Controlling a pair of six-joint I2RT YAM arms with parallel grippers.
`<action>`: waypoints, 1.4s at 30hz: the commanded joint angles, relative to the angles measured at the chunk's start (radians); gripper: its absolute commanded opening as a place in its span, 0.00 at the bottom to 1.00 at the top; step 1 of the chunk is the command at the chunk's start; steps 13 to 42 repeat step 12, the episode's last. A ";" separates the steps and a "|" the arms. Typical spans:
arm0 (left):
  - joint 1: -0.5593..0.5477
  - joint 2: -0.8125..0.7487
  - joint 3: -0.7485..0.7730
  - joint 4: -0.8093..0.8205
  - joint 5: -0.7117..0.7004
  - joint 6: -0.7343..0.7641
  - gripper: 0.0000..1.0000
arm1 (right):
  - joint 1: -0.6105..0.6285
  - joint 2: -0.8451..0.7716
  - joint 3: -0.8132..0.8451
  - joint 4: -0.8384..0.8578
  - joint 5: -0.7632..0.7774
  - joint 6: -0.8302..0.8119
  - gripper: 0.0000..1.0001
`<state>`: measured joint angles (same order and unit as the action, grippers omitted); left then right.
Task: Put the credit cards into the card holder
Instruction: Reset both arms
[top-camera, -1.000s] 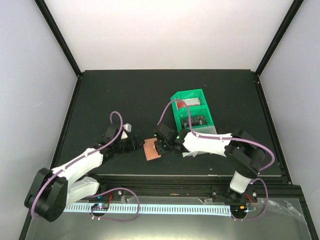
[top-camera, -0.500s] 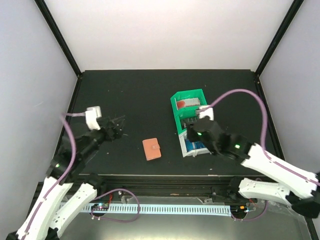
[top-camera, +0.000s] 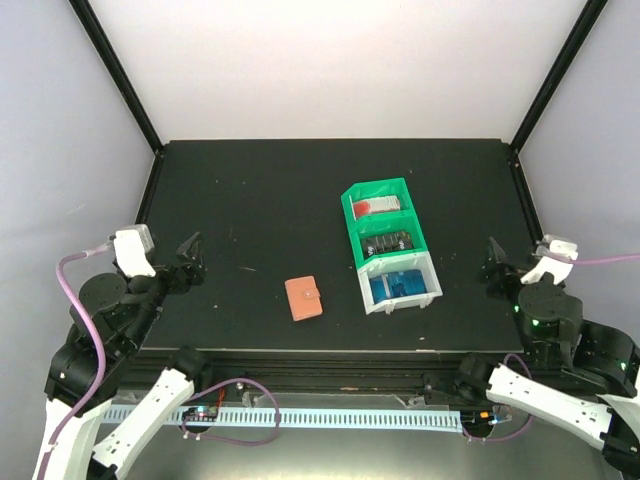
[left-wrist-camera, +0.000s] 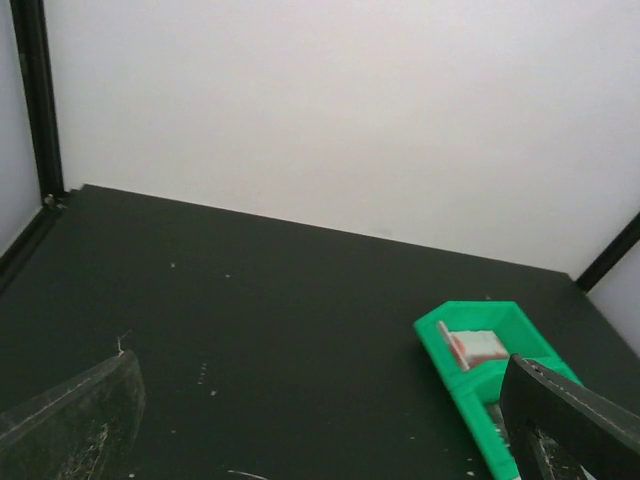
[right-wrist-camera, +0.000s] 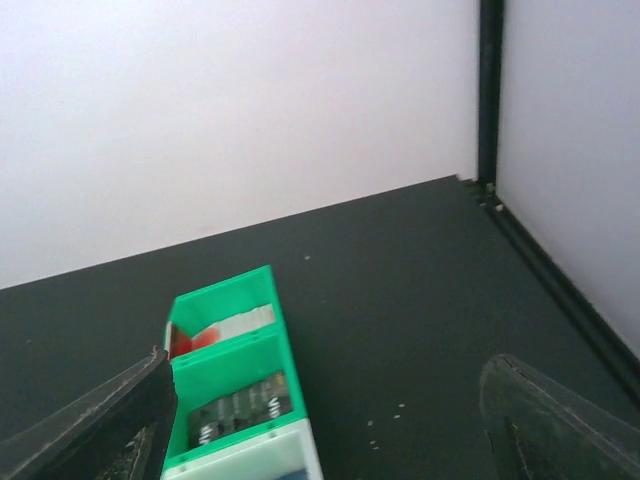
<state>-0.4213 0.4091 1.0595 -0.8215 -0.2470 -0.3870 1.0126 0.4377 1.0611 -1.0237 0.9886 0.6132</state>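
Small things lay in the green-and-white tray (top-camera: 350, 215). The card holder (top-camera: 303, 298) lay beside it, apparently snapped shut. The left gripper (top-camera: 192, 246) and right gripper (top-camera: 493, 260) gaped empty, far off.

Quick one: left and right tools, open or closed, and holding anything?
Left tool: open, holding nothing.
Right tool: open, holding nothing.

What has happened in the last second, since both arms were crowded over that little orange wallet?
Both arms pulled away from the card holder, back toward their own sides of the table: the left gripper to the left, the right gripper to the right. Both grippers now stand open and empty. The card holder lies where it was, and the green-and-white tray, small things inside, has not shifted.
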 joint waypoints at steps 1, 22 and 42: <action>-0.004 -0.007 0.000 -0.027 -0.075 0.084 0.99 | -0.004 -0.041 0.023 -0.116 0.142 0.056 0.85; -0.004 -0.018 -0.029 0.004 -0.081 0.073 0.99 | -0.003 -0.102 -0.023 -0.120 0.122 0.099 0.87; -0.004 -0.018 -0.029 0.004 -0.081 0.073 0.99 | -0.003 -0.102 -0.023 -0.120 0.122 0.099 0.87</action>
